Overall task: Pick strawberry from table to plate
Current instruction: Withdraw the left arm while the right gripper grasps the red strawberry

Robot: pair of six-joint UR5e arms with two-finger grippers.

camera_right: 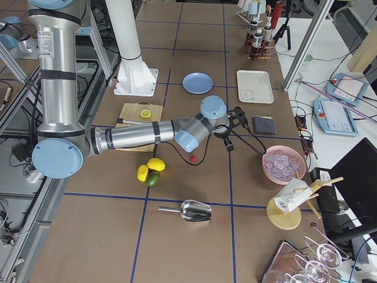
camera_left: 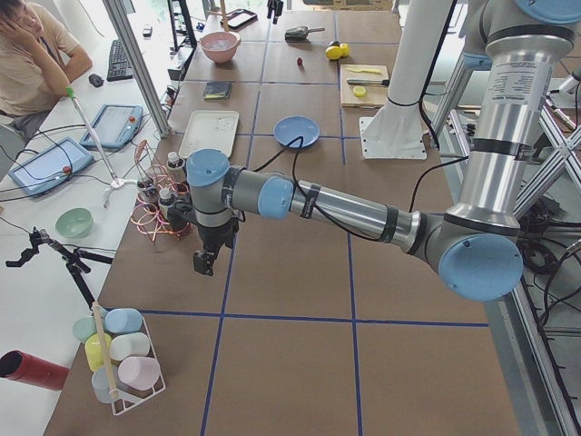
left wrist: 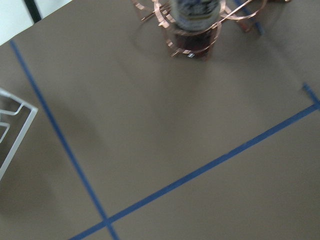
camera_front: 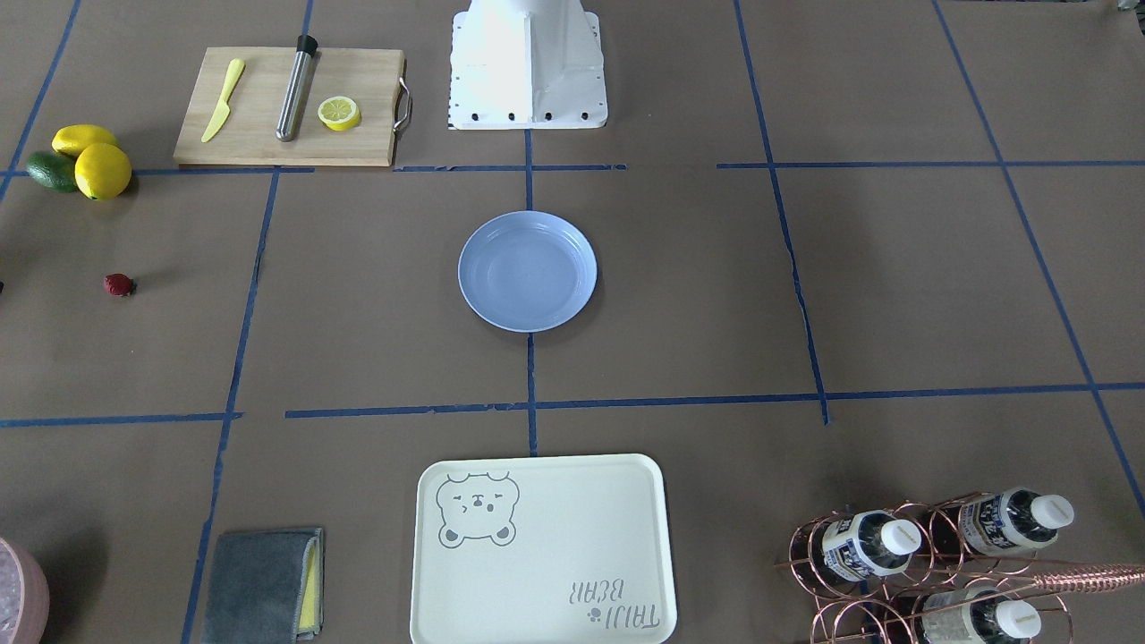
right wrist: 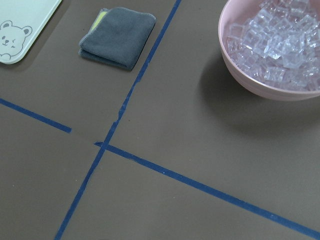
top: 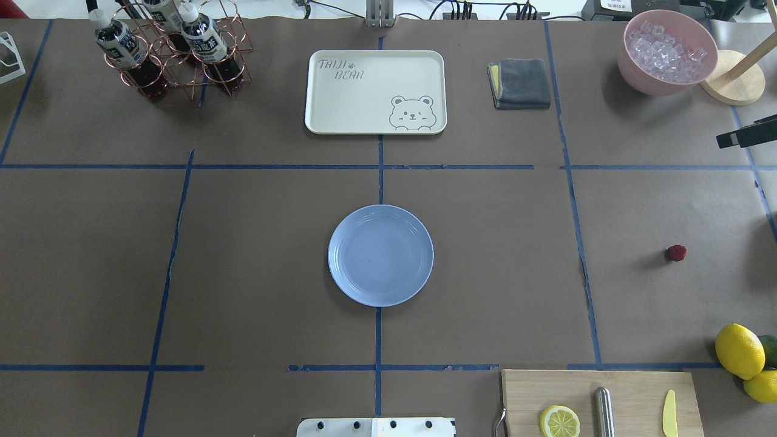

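Since the strawberry (top: 675, 253) is lying on the bare table (top: 485, 273), well apart from the plate (top: 380, 255) on my right arm's side, I am reading this as the opening reach: berry untouched, plate bare. The plate is sitting dead ahead of my base, probably so either arm can reach it. My right gripper (camera_right: 228, 143) is hanging above the table out beyond the berry from the plate. Its wrist camera is looking at a grey towel (right wrist: 117, 37) and a bowl of ice (right wrist: 272, 45), not at the berry, so it needs re-aiming. My left gripper (camera_left: 205, 262) is moving far off the plate's opposite side by the bottle rack (left wrist: 200, 25), likely to keep out of the way. Both grippers' fingers are wide apart. The lemons (top: 739, 351) are well clear of the berry, so the descent should be clean.
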